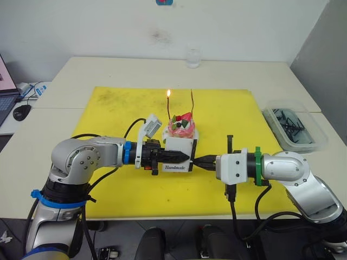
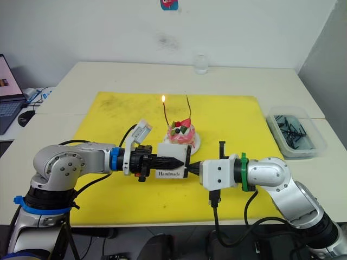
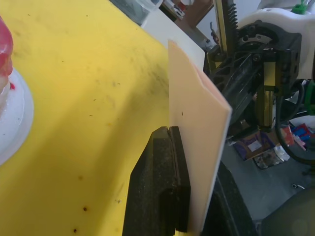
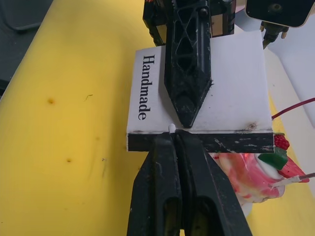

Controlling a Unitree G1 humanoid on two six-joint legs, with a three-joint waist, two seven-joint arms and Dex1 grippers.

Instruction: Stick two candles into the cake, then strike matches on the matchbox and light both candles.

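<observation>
matchbox is held up in the air just in front of the cake, clamped flat between the closed fingers of the left gripper. its black striking strip faces away from that gripper, toward the right gripper. right gripper fingers are shut on a match, its pale tip touching the strip; the match's long axis runs square to the strip. on the cake, one candle is lit, the other candle is not. judged next: drag the match along the strip
</observation>
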